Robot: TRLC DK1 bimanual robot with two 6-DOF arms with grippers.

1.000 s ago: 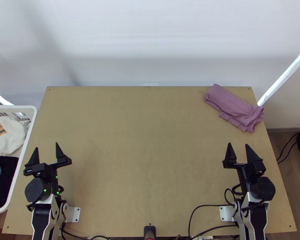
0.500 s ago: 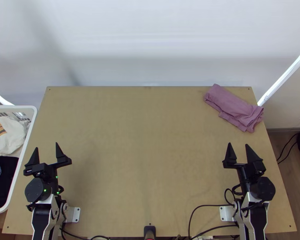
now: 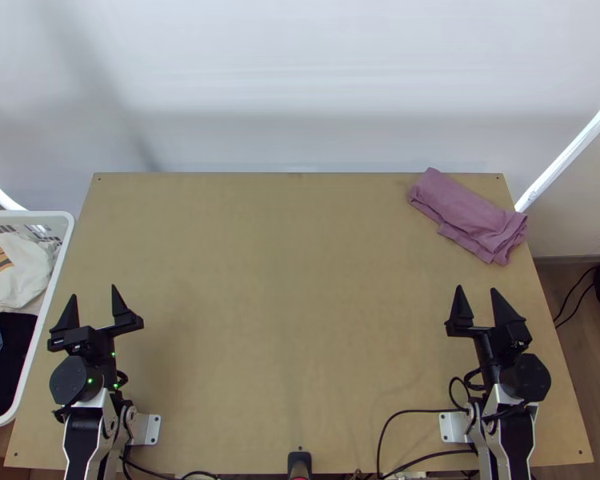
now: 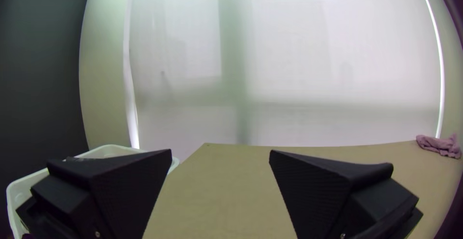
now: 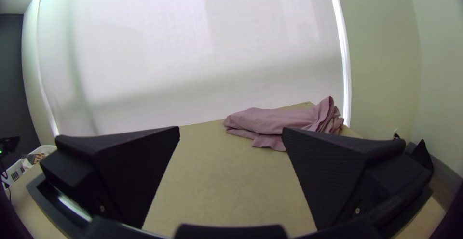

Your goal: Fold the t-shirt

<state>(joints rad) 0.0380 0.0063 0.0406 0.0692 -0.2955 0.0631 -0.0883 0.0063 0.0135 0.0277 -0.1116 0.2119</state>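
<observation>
Lying bundled at two o'clock on the table (image 3: 284, 280): t-shirt (image 3: 466, 210), probably soft, light.
Pinch its five-o'clock end (image 3: 498, 250); left gripper (image 3: 94, 291) and right gripper (image 3: 477, 288) gape empty.

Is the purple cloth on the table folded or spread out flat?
Folded: the purple cloth lies as a compact, layered bundle near the table's far right corner, its end loosely rumpled.

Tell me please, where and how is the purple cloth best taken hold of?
I would grip the purple cloth along its near long edge, coming from the table's near side with the right end effector. There a thin layer sticks out past the thicker folded part, so it should be easier to pinch than the whole bundle.
</observation>
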